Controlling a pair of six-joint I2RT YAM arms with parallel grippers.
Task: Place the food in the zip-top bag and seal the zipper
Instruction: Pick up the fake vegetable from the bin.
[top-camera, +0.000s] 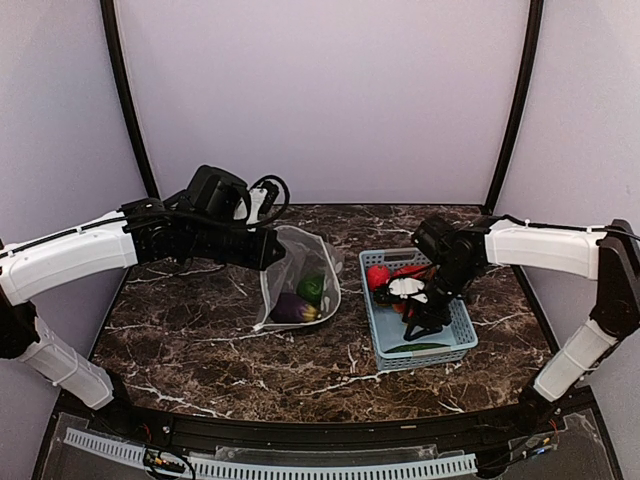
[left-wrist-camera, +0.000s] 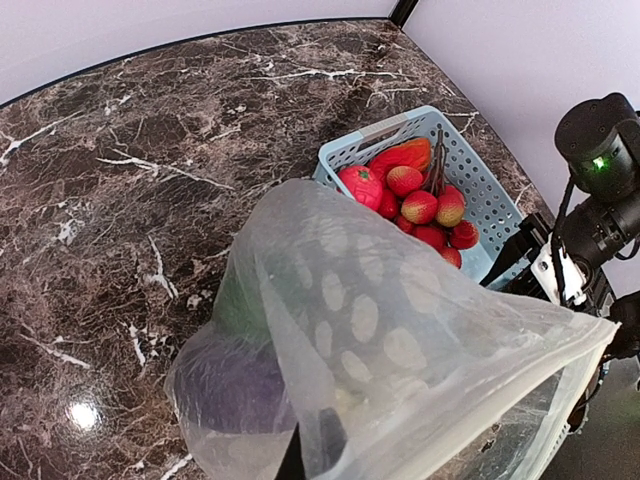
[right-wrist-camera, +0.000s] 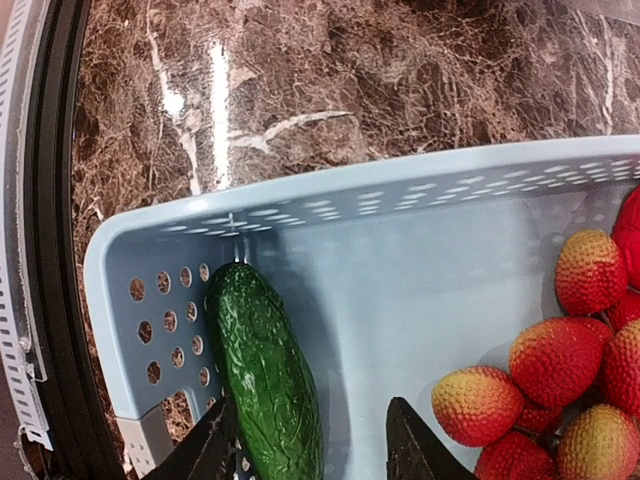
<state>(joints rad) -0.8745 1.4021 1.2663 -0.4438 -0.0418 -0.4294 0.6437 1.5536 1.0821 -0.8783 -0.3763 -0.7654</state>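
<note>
The right hand (right-wrist-camera: 308, 450) is released, its fingers (right-wrist-camera: 203, 455) astride the green cucumber (right-wrist-camera: 262, 365) in the light-blue basket (right-wrist-camera: 400, 178). The left hand (top-camera: 262, 248) grasps the mouth edge of the zip-top bag (top-camera: 292, 268), which rests on the desk (top-camera: 200, 340) with the eggplant (top-camera: 292, 310) inside.

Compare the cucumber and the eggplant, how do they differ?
The cucumber is green and slim; the eggplant is dark purple and plumper. The cucumber lies in the blue basket, at its near end; the eggplant is already inside the bag. The cucumber is in plain sight; the eggplant shows through the bag's open mouth. Both are vegetables lying on their sides.
</note>
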